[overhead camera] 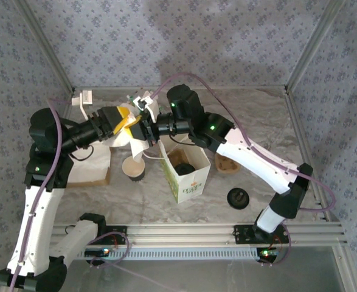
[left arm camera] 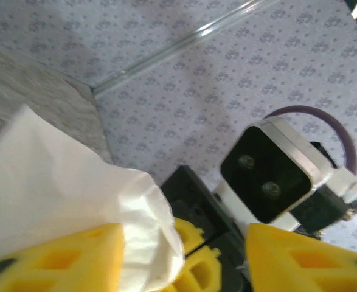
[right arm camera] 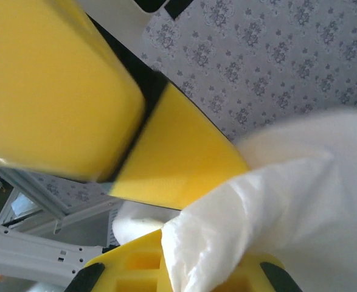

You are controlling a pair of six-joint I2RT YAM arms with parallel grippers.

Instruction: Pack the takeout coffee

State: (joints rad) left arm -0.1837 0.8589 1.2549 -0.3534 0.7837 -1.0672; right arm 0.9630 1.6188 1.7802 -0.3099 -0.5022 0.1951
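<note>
Coffee (overhead camera: 182, 169): it looked to sit low inside the open white bag (overhead camera: 193, 185), black lid up. The bag stood on the table (overhead camera: 257, 128) in front of your right arm, below and to the right of where your two grippers met.
Left fingers (left arm camera: 62, 258): you had them well apart, gripping nothing. A fold of white paper (left arm camera: 62, 176) lay draped over one of them.
Right fingers (right arm camera: 129, 264): you had them closed, with the paper bunched over them and apparently pinched between them.
Left gripper (overhead camera: 131, 121): it hung above the table, pointing right, tip to tip with your right one.
Right gripper (overhead camera: 145, 128): it pointed left at the same height. Its wrist camera (left arm camera: 266, 176) faced the left wrist view from close by.
Paper: it hung down from the meeting point toward the table in the top view.
Open cup (overhead camera: 134, 167): it stood lidless just left of the bag, under the hanging paper, with its cream inside showing.
Loose lid (overhead camera: 238, 198): it lay flat on the table to the right of the bag, apart from it.
</note>
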